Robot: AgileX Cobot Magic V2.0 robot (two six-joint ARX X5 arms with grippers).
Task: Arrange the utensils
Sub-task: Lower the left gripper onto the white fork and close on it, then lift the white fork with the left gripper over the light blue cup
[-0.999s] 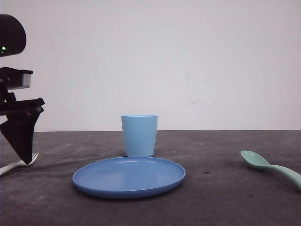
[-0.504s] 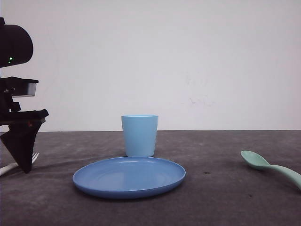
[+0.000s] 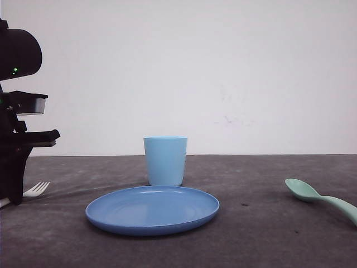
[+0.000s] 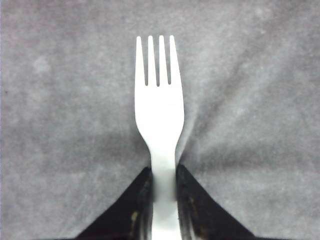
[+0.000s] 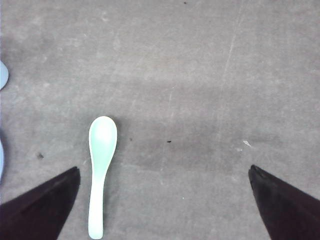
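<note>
Left wrist view: left tool (image 4: pixel 163 200) pinches the fork (image 4: pixel 159 115) handle, tines pointing straight ahead; right wrist view: right tool (image 5: pixel 162 200) hangs spread by the spoon (image 5: pixel 100 165).

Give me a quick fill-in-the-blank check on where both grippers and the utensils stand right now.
1. The left gripper is shut on the handle of the white ____.
2. The right gripper is open above the table, and the ____ lies beside one finger.
3. In the front view, the light blue cup stands behind the blue ____.

Missing words: fork; spoon; plate
</note>
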